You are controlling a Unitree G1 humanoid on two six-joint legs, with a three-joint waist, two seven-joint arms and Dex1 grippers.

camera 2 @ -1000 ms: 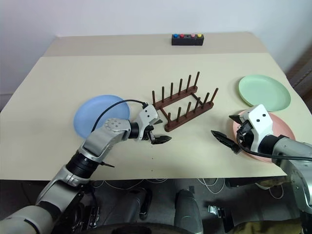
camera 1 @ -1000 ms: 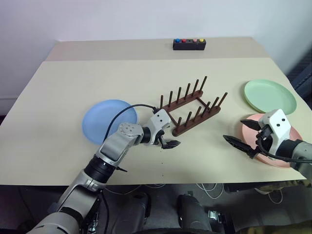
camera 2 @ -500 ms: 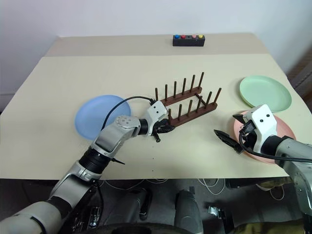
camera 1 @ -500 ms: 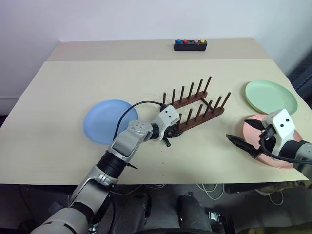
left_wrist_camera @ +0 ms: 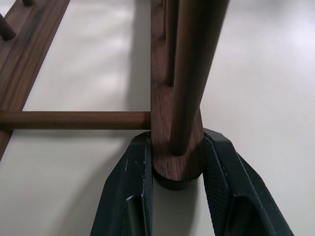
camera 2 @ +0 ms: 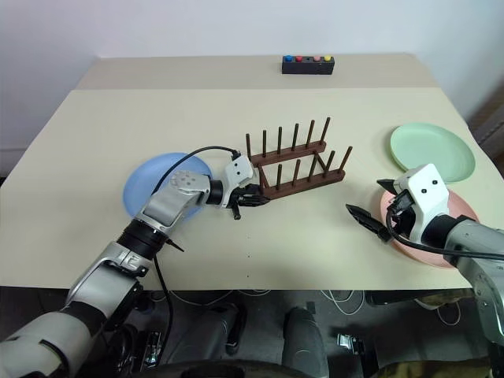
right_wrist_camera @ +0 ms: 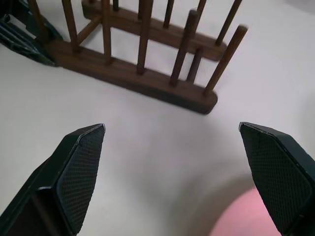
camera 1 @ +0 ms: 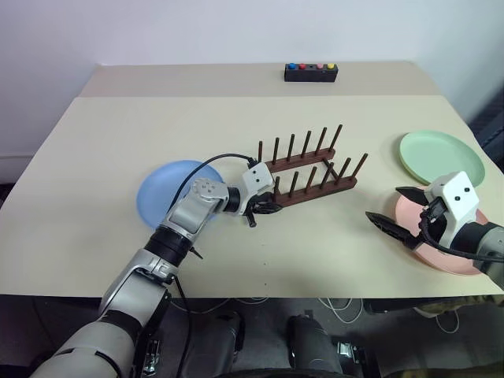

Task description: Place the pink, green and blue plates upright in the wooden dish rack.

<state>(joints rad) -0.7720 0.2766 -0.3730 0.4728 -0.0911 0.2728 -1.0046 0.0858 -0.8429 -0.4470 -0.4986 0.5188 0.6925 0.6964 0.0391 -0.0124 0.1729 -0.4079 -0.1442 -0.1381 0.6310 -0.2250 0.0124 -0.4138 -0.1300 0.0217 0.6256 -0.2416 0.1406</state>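
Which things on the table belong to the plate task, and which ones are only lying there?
Belong to the job:
- wooden dish rack
- blue plate
- green plate
- pink plate

Just lying about:
- black box with coloured buttons

Robot test lab or demo room, suggested by a bare beige tabletop (camera 1: 118,134) set against a plain white wall (camera 1: 197,31), a black box with coloured buttons (camera 1: 310,73) placed at the tabletop's far edge, cables (camera 1: 339,307) seen beneath the tabletop
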